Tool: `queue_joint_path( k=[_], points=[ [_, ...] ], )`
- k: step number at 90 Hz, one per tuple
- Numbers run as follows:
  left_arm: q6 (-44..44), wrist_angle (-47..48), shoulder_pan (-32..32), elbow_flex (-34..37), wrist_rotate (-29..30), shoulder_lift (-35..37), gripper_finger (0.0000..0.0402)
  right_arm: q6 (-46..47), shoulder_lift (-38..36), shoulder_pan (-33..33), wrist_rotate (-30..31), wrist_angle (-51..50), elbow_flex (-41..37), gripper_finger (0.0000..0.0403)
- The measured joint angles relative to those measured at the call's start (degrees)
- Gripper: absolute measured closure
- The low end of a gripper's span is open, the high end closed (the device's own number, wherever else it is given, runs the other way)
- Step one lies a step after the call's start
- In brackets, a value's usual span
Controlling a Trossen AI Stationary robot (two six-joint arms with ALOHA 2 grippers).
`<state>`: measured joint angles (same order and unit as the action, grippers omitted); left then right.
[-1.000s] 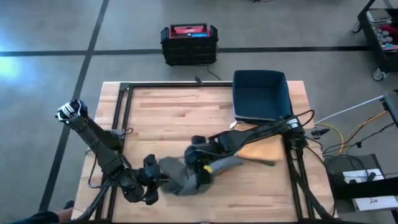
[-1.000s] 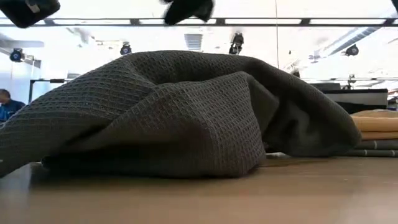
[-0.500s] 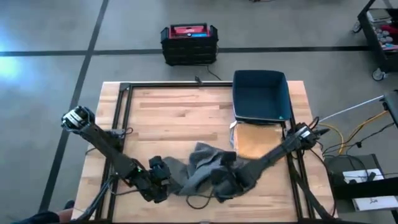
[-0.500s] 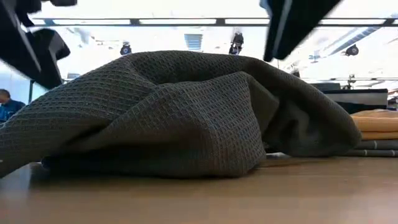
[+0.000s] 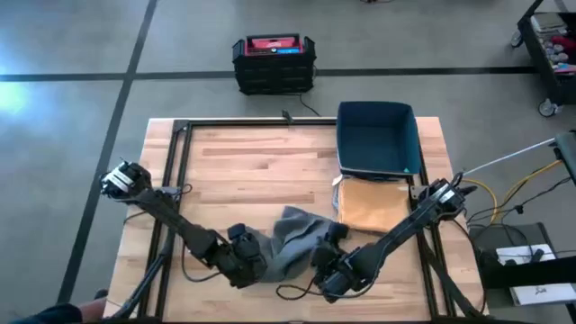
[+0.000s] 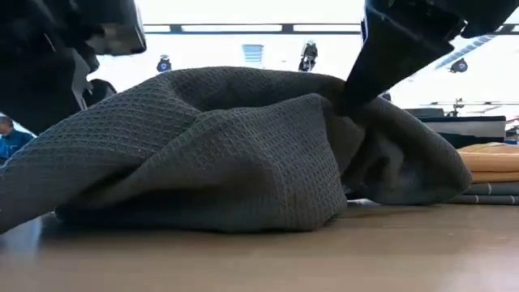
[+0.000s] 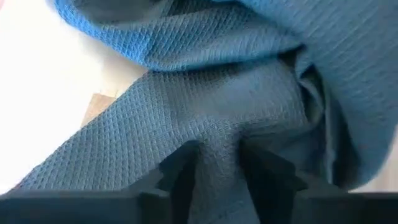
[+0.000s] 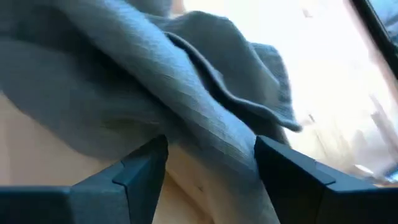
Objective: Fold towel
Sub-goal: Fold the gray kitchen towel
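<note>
Towel (image 5: 292, 241) bunched at table's (image 5: 261, 171) near edge, between left gripper (image 5: 253, 267) on its left and right gripper (image 5: 329, 270) on its right. Bin (image 5: 376, 138) at far right corner; folded stack (image 5: 371, 206) before it, right of towel.

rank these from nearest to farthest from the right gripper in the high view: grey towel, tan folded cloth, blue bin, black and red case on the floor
From the right gripper, at the table's near edge:
1. Grey towel, right beside it, crumpled between both grippers.
2. Tan folded cloth, on the table's right side.
3. Blue bin, at the far right corner, beyond the cloth.
4. Black and red case, on the floor past the table's far edge.
</note>
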<state>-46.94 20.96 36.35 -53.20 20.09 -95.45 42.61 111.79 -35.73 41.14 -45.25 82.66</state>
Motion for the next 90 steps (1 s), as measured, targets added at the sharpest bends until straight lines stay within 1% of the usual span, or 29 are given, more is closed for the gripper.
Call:
queue_joint_path(
  k=[5,10,27,34,42,50,59,67,74,80,84,90],
  points=[
    [-0.06,-0.10,-0.04,-0.02,-1.45,-0.05,0.0372,-0.09,0.00,-0.01,0.03,2.04,-0.47,0.0181],
    [-0.48,-0.75,0.04,-0.02,-1.57,-0.02,0.0391,-0.65,0.00,-0.01,0.03,3.03,-0.86,0.0184],
    [0.09,-0.24,0.54,-1.79,-1.65,1.66,0.0400,-2.38,0.00,0.26,-0.02,5.57,-0.75,0.0192],
    [1.38,1.67,0.65,-3.11,-1.25,3.14,0.0401,-4.00,0.00,0.51,-0.36,6.08,-0.52,0.0192],
    [2.73,5.12,0.76,-5.52,-0.41,5.66,0.0401,-7.42,-0.43,1.05,-2.76,6.00,0.53,0.0189],
    [4.65,10.01,0.98,-8.40,0.76,8.64,0.0401,-13.49,-1.97,1.68,-7.21,5.78,2.84,0.0186],
    [6.01,17.07,1.83,-11.72,5.19,11.80,0.0401,-20.51,-4.97,2.63,-12.23,5.09,5.21,0.0183],
    [6.14,22.66,2.78,-14.69,10.58,14.52,0.0401,-24.42,-7.59,3.54,-14.53,3.48,5.90,0.0183],
    [7.29,24.75,3.57,-16.42,17.12,16.57,0.0401,-26.01,-10.02,4.73,-14.37,3.54,5.92,0.0187],
    [9.10,24.51,3.79,-17.07,21.89,17.89,0.0401,-26.10,-11.82,6.10,-12.30,3.80,5.85,0.0191],
    [9.74,24.48,3.79,-17.19,23.02,18.50,0.0401,-25.68,-12.23,7.25,-11.01,4.00,5.71,0.0193],
    [9.89,24.57,3.77,-17.18,23.11,18.84,0.0401,-25.66,-11.99,8.73,-11.14,4.03,5.10,0.0196]
  ],
)
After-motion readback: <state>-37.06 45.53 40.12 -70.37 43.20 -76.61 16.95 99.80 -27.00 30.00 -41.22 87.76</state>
